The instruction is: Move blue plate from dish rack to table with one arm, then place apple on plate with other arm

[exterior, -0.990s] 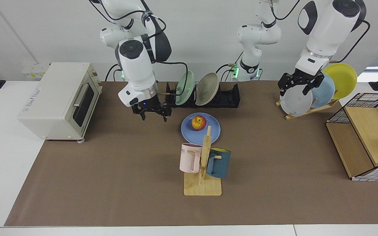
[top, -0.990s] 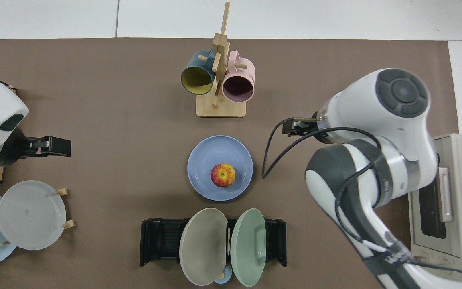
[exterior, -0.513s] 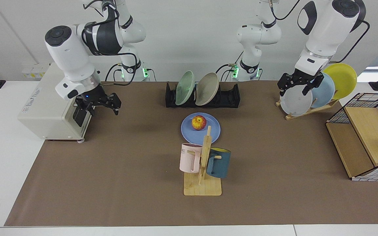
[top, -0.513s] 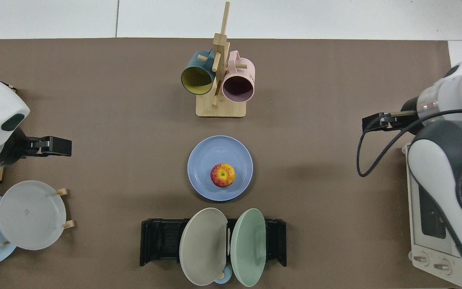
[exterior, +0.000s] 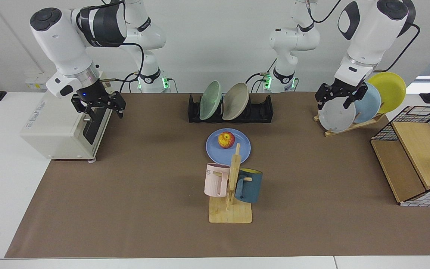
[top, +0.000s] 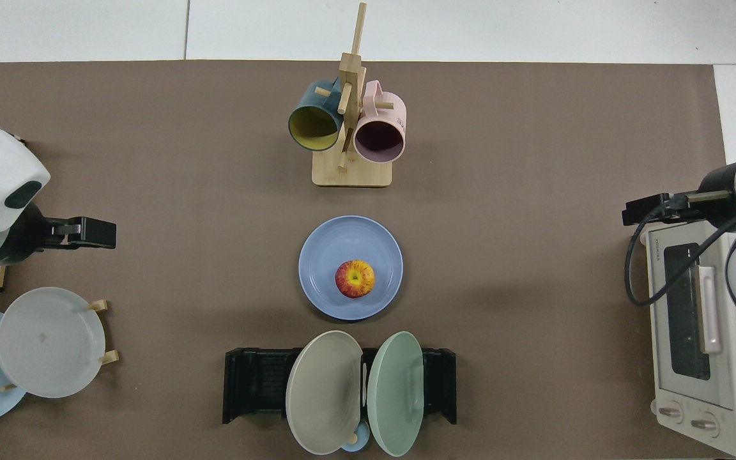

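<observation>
The blue plate (exterior: 239, 151) (top: 326, 254) lies flat on the brown mat of the table (exterior: 144, 186), just in front of the black dish rack (exterior: 261, 110) (top: 253, 383). The red and yellow apple (exterior: 226, 139) (top: 354, 278) sits on the plate. My right gripper (exterior: 99, 111) (top: 646, 209) hangs open and empty in front of the toaster oven. Over at the wooden plate stand, my left gripper (exterior: 333, 104) (top: 90, 232) is open in front of the grey plate (exterior: 336, 116), holding nothing.
A green plate (exterior: 209, 100) and a beige plate (exterior: 235, 101) stand in the rack. The toaster oven (exterior: 62, 123), a mug stand (exterior: 231, 194) with two mugs, the plate stand's pale blue and yellow plates, and a wire basket (exterior: 416, 160) ring the mat.
My right arm has swung away from the plate and rack to the toaster oven and risen a little. The left arm, plate and apple have stayed put.
</observation>
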